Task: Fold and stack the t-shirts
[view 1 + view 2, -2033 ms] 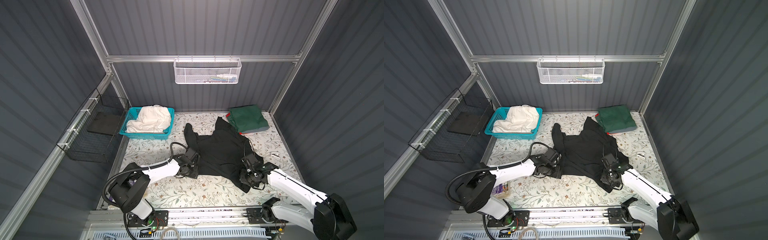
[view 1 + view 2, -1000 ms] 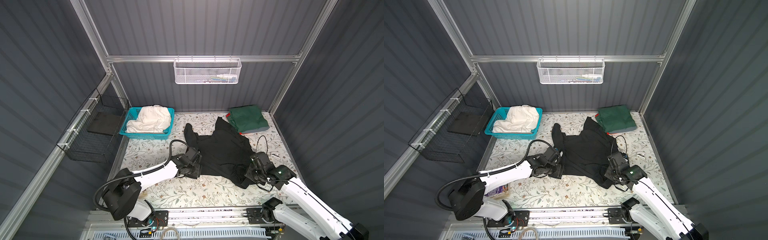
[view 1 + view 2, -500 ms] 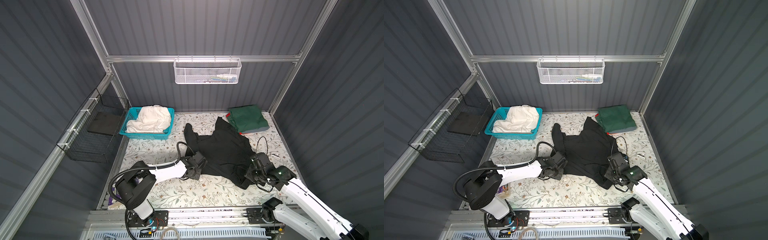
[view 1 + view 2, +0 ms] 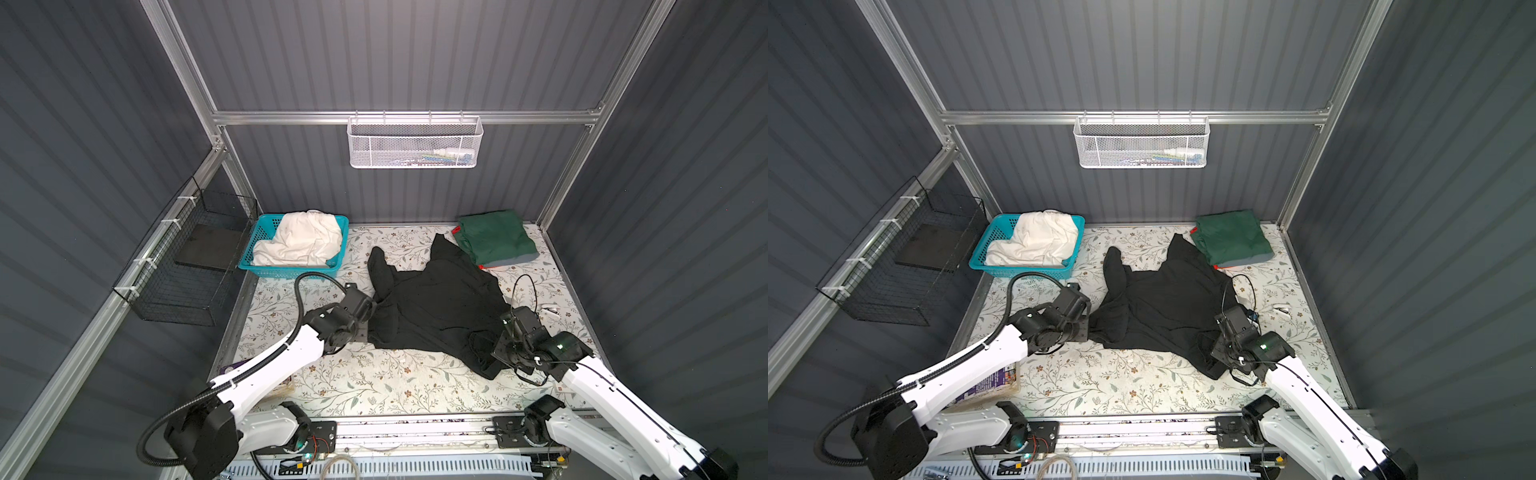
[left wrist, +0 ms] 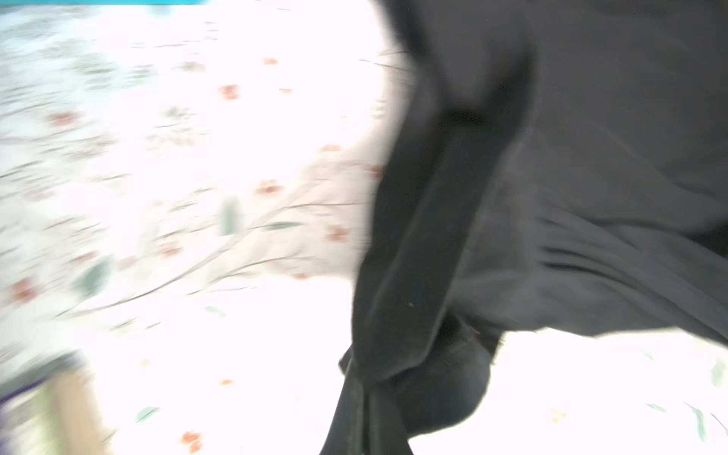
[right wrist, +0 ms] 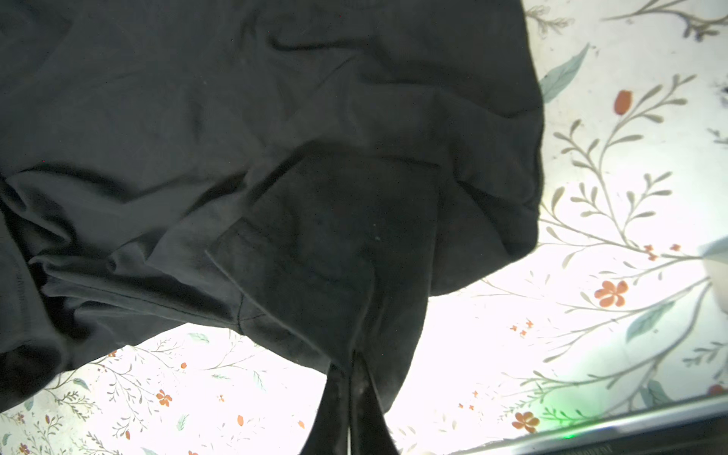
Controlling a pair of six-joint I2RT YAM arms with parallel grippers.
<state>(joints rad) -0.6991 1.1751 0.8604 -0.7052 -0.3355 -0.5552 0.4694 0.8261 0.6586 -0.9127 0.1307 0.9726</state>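
A black t-shirt lies spread and rumpled in the middle of the floral table in both top views. My left gripper is shut on its left edge; the blurred left wrist view shows the left gripper pinching a bunched fold of black cloth. My right gripper is shut on the shirt's near right corner, and the right gripper shows shut on the black cloth in the right wrist view. A folded dark green t-shirt tops a stack with grey and red edges at the back right. A cream-white t-shirt fills the turquoise basket.
The turquoise basket stands at the back left. A white wire basket hangs on the back wall and a black wire basket on the left wall. A small white clip lies at the right, a printed packet at the front left.
My left gripper has shut on the black shirt's left edge and drawn it back toward the left, bunching the cloth. The right gripper has shut on its corner and lifted it.
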